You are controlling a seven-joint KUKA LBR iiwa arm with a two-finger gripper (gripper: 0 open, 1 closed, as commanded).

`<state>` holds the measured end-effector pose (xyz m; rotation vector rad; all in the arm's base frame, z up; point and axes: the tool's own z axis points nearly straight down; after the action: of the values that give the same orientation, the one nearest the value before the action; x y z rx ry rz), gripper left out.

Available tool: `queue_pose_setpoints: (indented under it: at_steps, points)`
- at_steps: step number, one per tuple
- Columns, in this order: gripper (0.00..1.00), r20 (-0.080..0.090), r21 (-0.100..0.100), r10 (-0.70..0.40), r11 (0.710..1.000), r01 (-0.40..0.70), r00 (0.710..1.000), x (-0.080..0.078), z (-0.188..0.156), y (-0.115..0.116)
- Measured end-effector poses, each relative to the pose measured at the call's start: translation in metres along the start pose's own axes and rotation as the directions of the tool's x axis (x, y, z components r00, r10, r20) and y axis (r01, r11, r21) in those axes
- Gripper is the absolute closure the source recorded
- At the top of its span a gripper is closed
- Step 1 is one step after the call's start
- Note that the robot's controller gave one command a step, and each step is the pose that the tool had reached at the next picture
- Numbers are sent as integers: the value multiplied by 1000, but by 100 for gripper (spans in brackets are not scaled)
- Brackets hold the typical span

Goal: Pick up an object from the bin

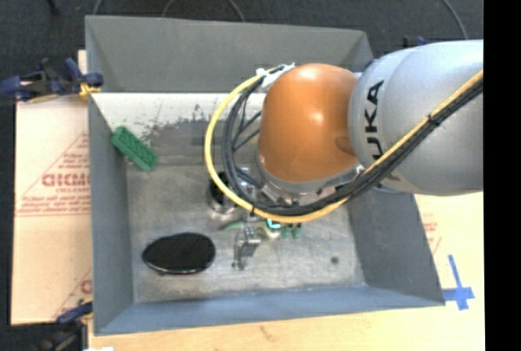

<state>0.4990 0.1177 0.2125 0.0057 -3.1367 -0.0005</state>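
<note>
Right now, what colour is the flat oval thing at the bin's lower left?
Black; the oval thing shows best in the camera view.

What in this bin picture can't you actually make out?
Camera view:
The gripper: largely hidden under the orange cover; whether it holds anything cannot be told.
A small green thing beside it: half covered by the arm, kind unclear.
Floor of the bin beneath the arm: hidden.
The black oval thing: too featureless to identify.

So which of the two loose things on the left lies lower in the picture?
The black flat oval, at the lower left. The green ridged block lies higher up, near the upper-left corner.
</note>
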Motion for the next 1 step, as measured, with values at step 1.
queue_pose_setpoints:
  at_steps: [1]
  points:
    - [0,8,-1,3,1000,-3,1000,-2,-4,-1]
